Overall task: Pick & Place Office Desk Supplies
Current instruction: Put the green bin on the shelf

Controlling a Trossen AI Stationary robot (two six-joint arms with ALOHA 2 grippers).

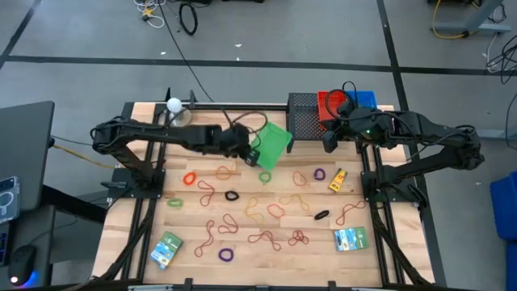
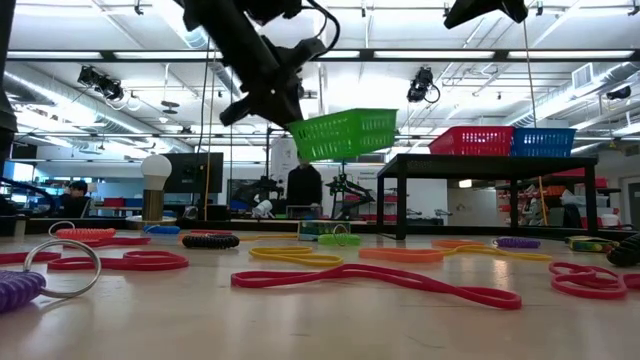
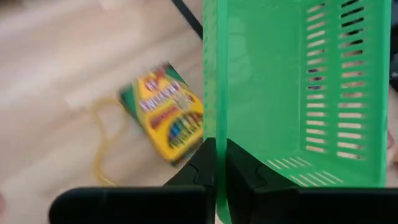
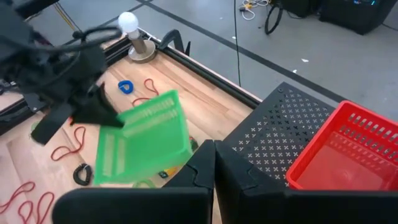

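Green plastic basket (image 1: pixel 273 145) held tilted in the air by the left end effector (image 1: pixel 247 149), clamped on its rim above the middle of the wooden tabletop (image 1: pixel 129 242).
Seen from above, the right end effector (image 1: pixel 329 140) waits at about 1 o'clock over the black stand (image 1: pixel 301 121), fingers pressed together and holding nothing; a red basket (image 1: pixel 333 103) and a blue basket (image 1: pixel 365 99) sit just beyond it. Rubber bands (image 1: pixel 266 238) and small rings (image 1: pixel 225 255) in red, orange, green, purple and black lie scattered across the tabletop. The yellow crayon box (image 1: pixel 337 180) lies at about 3 o'clock, one green-blue packet (image 1: pixel 166 249) at 7 o'clock, another (image 1: pixel 350 238) at 5 o'clock. A white ball on a round base (image 1: pixel 174 106) stands at 11 o'clock.
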